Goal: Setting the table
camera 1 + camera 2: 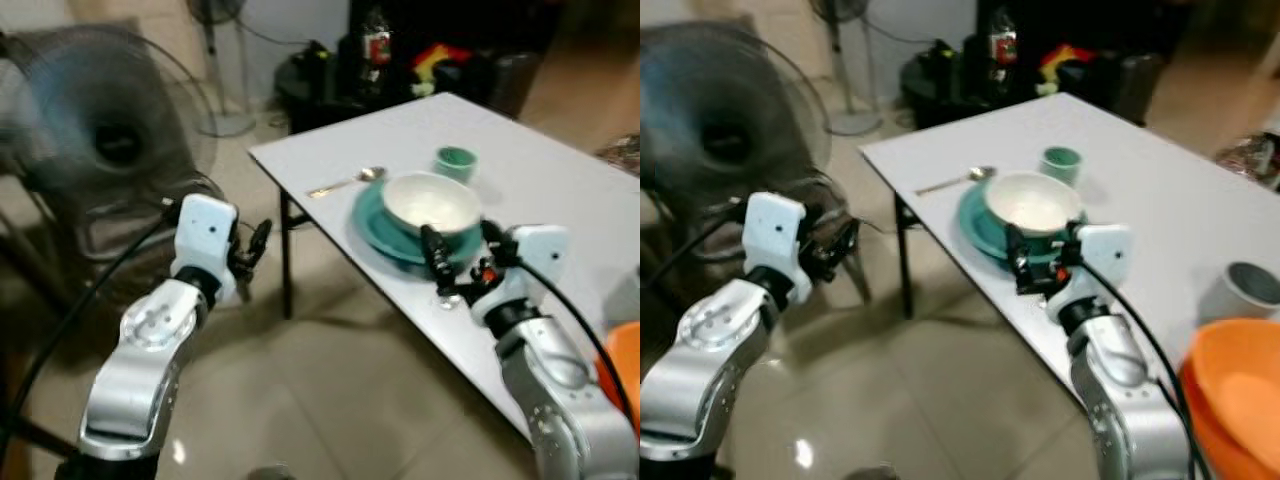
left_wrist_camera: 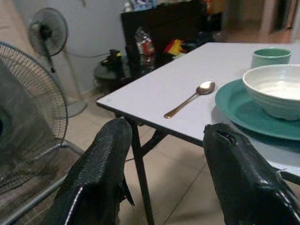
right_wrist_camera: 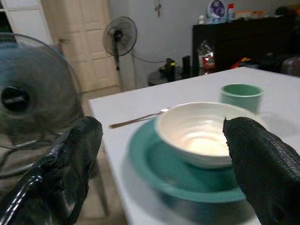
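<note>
Right gripper (image 1: 462, 252): fingers spread wide, holding nothing, just short of the bowl at the table's near edge.
Left gripper (image 1: 252, 255): open and empty, off the table, over the floor.
Bowl: white ceramic bowl (image 1: 432, 203) sits on the round teal plate (image 1: 372, 222), on the white table (image 1: 560, 180).
Handling: looks rigid, glazed, slippery, breakable; best pinched at the rim.
Count: one bowl, one plate, one small green cup (image 1: 456, 162) behind the bowl, one metal spoon (image 1: 346, 183) left of it.

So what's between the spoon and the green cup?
Just bare white table. In the left eye view, nothing lies between the spoon and the green cup; the white bowl sits nearer.
</note>
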